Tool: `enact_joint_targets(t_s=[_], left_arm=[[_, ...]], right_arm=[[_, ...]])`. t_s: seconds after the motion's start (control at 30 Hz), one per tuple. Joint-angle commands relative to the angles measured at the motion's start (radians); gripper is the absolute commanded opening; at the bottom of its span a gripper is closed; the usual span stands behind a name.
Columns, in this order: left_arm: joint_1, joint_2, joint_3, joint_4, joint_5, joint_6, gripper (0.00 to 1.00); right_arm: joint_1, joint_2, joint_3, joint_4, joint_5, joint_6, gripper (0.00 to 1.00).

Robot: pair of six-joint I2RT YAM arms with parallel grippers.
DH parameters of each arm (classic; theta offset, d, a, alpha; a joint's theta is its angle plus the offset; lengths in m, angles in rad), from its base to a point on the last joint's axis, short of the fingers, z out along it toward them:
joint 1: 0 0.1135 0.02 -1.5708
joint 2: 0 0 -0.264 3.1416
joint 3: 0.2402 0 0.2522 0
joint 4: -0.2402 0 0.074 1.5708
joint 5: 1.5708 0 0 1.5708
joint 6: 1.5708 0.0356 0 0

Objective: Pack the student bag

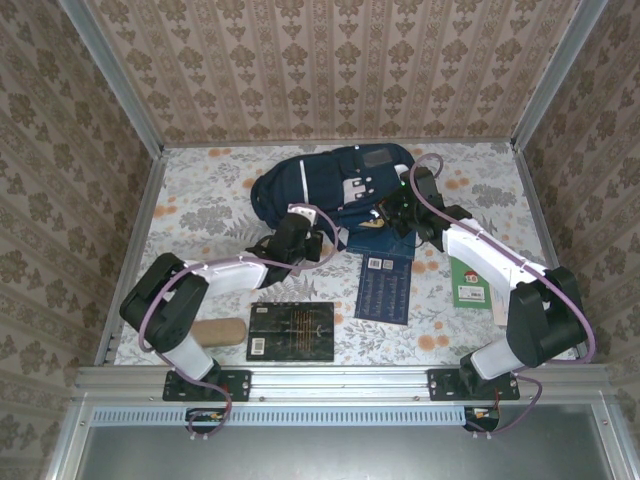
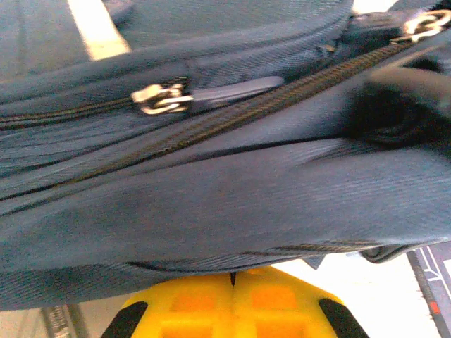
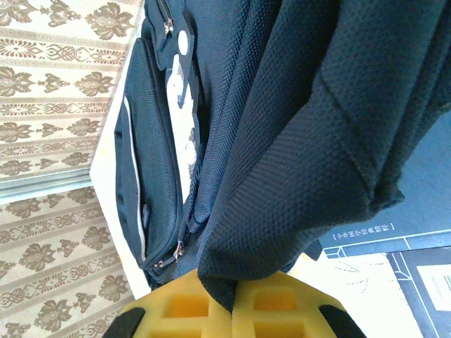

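The student bag (image 1: 325, 180), navy with a thin white stripe, lies at the back centre of the table. My left gripper (image 1: 306, 238) is at its near left edge. In the left wrist view its yellow jaws (image 2: 234, 276) are shut together, with the bag's lower hem (image 2: 211, 260) just at their tips. A silver zip pull (image 2: 163, 98) sits on the closed zip above. My right gripper (image 1: 396, 214) is at the bag's near right side. Its jaws (image 3: 231, 299) are shut on a fold of dark mesh fabric (image 3: 303, 162) of the bag.
A dark blue book (image 1: 385, 285) lies in front of the bag, partly under it. A black book (image 1: 292, 332) and a tan roll (image 1: 218, 330) lie near the front edge. A green booklet (image 1: 470, 283) rests by the right arm. Patterned walls enclose the table.
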Motion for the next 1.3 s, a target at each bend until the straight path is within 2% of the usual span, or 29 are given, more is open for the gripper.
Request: enact_joint_targets(t_s=[0.0,0.07,0.13,0.2,0.5,1.07,1.17,1.23,1.27], left_arm=[[0.013,-0.038,-0.021,0.006,0.018,-0.020,0.00],[0.014,-0.039,-0.023,0.016,0.058,-0.004,0.00],[0.007,-0.037,-0.022,0.024,0.081,0.004,0.25],[-0.015,-0.038,-0.031,0.049,0.067,0.026,0.30],[-0.075,0.025,0.002,0.084,0.018,0.122,0.25],[-0.098,0.118,0.119,0.075,-0.005,0.179,0.27],[-0.094,0.131,0.141,0.065,-0.020,0.170,0.18],[-0.089,0.133,0.149,0.062,-0.020,0.161,0.03],[-0.087,0.131,0.150,0.058,-0.019,0.156,0.00]], right_arm=[[-0.002,-0.055,-0.001,0.019,-0.060,0.032,0.01],[-0.002,-0.053,-0.001,0.022,-0.062,0.033,0.01],[-0.002,-0.051,0.001,0.023,-0.063,0.033,0.02],[-0.002,-0.051,0.002,0.022,-0.063,0.033,0.02],[-0.002,-0.055,0.021,-0.008,-0.063,0.023,0.02],[-0.001,-0.062,0.021,-0.021,-0.065,0.021,0.02],[-0.001,-0.066,0.019,-0.024,-0.063,0.021,0.02],[-0.001,-0.068,0.013,-0.025,-0.063,0.020,0.02],[-0.002,-0.071,0.010,-0.024,-0.060,0.020,0.02]])
